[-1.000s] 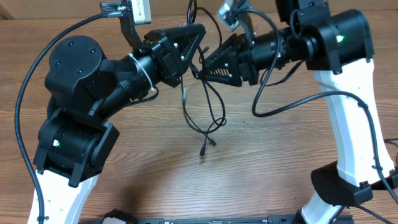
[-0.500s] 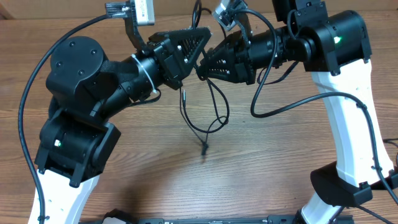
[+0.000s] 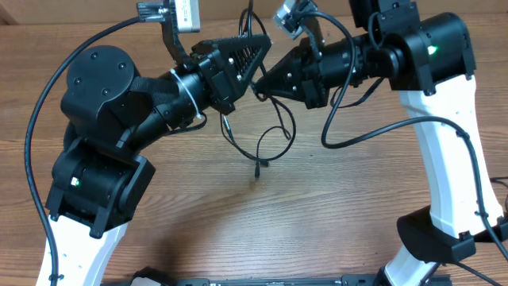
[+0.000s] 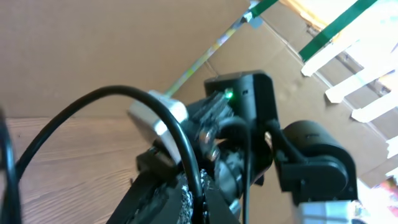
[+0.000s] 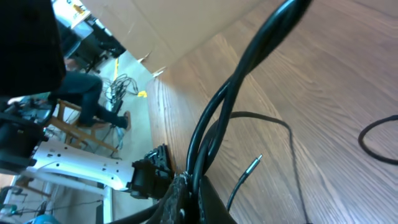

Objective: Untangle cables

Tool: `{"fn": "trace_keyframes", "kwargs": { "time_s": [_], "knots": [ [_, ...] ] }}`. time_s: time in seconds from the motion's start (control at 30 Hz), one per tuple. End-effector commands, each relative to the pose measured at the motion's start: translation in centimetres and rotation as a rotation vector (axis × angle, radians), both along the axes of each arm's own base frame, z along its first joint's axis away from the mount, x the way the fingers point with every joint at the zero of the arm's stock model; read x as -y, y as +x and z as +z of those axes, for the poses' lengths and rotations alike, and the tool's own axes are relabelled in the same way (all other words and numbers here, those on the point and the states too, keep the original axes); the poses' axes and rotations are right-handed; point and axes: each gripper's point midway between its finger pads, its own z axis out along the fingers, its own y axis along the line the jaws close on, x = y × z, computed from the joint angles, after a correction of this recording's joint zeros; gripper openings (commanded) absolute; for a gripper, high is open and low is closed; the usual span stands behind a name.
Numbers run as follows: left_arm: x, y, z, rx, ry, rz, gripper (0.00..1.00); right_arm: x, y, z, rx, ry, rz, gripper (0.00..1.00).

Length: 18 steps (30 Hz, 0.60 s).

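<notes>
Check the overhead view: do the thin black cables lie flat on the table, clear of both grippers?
No, the cables hang in loops from the left gripper and right gripper, which meet above the table.

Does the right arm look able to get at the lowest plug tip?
Probably not yet: the right gripper is shut on the cables, beside the left gripper. Nothing covers the plug tip.
</notes>
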Motion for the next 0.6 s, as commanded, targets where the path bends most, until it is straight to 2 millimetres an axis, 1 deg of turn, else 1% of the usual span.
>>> {"fn": "trace_keyframes", "kwargs": {
  "time_s": [0.0, 0.07, 0.13, 0.17, 0.23, 0.33, 0.43, 0.47, 0.5, 0.53, 0.57],
  "knots": [
    [0.1, -0.6, -0.2, 0.079, 0.082, -0.016, 0.04, 2.1, 2.0, -0.2, -0.058, 0.003, -0.098, 0.04],
    [-0.1, -0.2, -1.5, 0.084, 0.149, 0.002, 0.04, 3.1, 2.4, 0.3, -0.083, 0.038, -0.112, 0.04],
    [-0.7, 0.6, -3.2, 0.027, 0.193, 0.055, 0.04, 3.7, 2.4, 1.1, -0.105, 0.090, -0.101, 0.04],
    [-1.0, 1.0, -4.1, -0.009, 0.213, 0.074, 0.04, 3.8, 2.3, 1.3, -0.109, 0.103, -0.098, 0.04],
    [-0.8, 1.4, -5.1, -0.037, 0.229, 0.070, 0.04, 3.9, 2.4, 1.4, -0.110, 0.105, -0.100, 0.04],
    [-0.4, 2.1, -6.0, -0.049, 0.252, 0.058, 0.04, 4.0, 2.4, 1.3, -0.113, 0.102, -0.102, 0.04],
    [-0.1, 2.1, -5.5, -0.051, 0.221, 0.046, 0.04, 4.2, 2.5, 0.8, -0.117, 0.076, -0.120, 0.04],
    [0.1, 1.9, -5.0, -0.036, 0.207, 0.032, 0.04, 4.3, 2.6, 0.5, -0.119, 0.058, -0.133, 0.10],
    [0.5, 1.7, -4.3, -0.009, 0.190, 0.009, 0.04, 4.4, 2.6, 0.2, -0.125, 0.044, -0.141, 0.30],
    [0.9, 1.4, -3.3, 0.034, 0.167, -0.021, 0.04, 4.5, 2.6, 0.0, -0.135, 0.033, -0.147, 0.48],
    [1.0, 1.3, -2.9, 0.049, 0.159, -0.031, 0.04, 4.5, 2.5, -0.1, -0.138, 0.032, -0.148, 0.53]
  ]
}}
